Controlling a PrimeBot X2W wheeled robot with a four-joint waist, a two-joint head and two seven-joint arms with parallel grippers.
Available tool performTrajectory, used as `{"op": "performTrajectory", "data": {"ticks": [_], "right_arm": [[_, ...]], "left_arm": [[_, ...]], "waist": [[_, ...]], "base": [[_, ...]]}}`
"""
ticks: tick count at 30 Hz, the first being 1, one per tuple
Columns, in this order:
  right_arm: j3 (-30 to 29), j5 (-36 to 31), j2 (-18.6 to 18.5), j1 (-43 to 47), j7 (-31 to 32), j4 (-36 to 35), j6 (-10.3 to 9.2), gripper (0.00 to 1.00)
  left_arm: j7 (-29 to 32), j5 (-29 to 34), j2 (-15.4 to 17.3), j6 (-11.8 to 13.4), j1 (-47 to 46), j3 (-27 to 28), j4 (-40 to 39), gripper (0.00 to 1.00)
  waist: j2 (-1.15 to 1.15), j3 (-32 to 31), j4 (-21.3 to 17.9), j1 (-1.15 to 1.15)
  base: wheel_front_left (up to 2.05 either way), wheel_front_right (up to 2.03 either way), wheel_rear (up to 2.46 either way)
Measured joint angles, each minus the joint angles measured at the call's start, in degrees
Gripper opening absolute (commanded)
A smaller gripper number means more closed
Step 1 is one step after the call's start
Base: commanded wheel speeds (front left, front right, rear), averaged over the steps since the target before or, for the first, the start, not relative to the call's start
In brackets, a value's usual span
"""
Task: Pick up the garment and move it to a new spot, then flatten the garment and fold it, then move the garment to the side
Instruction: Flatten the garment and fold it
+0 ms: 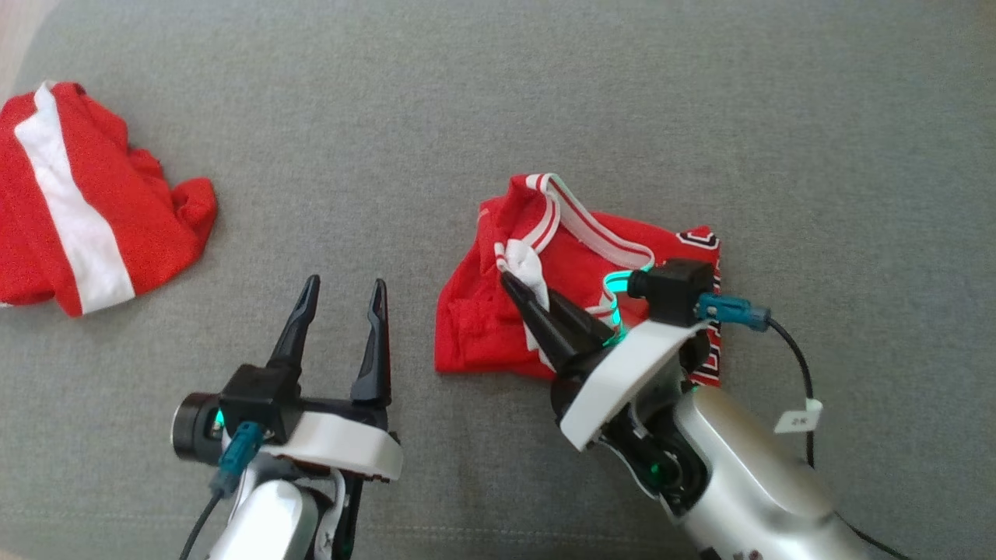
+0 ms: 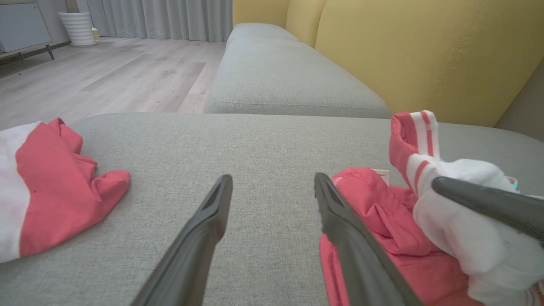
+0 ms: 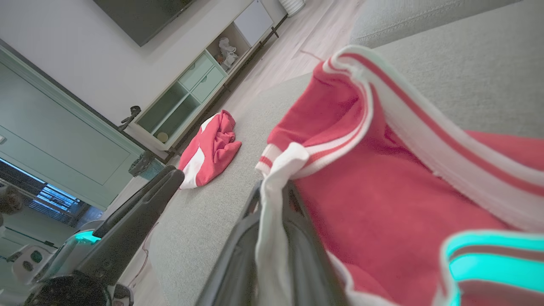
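Our right gripper (image 1: 515, 283) is pinched nearly shut on a white fold of trim (image 1: 526, 264) at the near left part of the red garment (image 1: 482, 330). In its own wrist view we see the white cloth running down between the two dark fingers (image 3: 233, 259). The garment lies crumpled on the gray sofa cushion (image 1: 498, 101), spreading ahead of those fingertips and to their right. Its red-and-white striped band (image 1: 591, 229) arches up just beyond them.

Our left gripper (image 1: 345, 286) hangs over bare cushion, its jaws spread wide with nothing between them. The garment's edge lies just to the right of its right finger. Well off to the left of that gripper we find a second red garment (image 1: 85, 194) with a white stripe, bunched on the same cushion.
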Motion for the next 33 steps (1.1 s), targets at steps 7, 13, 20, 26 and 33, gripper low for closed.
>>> {"op": "performTrajectory", "data": {"ticks": [7,13,20,26,33], "right_arm": [[6.2,2.7,-0.3,-5.4,-6.3,2.1,0.0,1.0],[6.8,-0.9,-0.3,-8.0,-10.9,-3.9,0.0,1.0],[-11.5,-10.2,-5.0,-3.5,-13.4,-9.7,0.0,1.0],[-26.9,-21.1,-7.9,7.9,-12.8,-13.3,0.0,1.0],[-35.2,-27.8,-7.0,18.7,-12.0,-17.1,0.0,1.0]], "left_arm": [[0.0,0.3,-0.5,0.0,-0.1,0.3,0.3,1.0],[0.0,0.5,-0.5,-0.4,-0.1,0.8,0.3,1.0],[0.0,0.5,-0.3,-0.4,0.0,2.0,0.4,1.0],[0.0,0.5,0.2,-0.4,0.1,2.3,0.4,1.0],[0.0,0.4,1.5,0.2,1.9,3.7,0.3,1.0]], "waist": [[0.0,0.9,0.1,0.0],[0.0,0.2,-1.6,0.0],[0.0,-1.0,-3.5,0.0],[0.0,-2.1,-4.6,0.0],[0.0,-4.1,-5.6,0.0]], "base": [[0.0,0.0,0.0],[0.0,0.0,0.0],[0.0,0.0,0.0],[0.0,0.0,0.0],[0.0,0.0,0.0]]}}
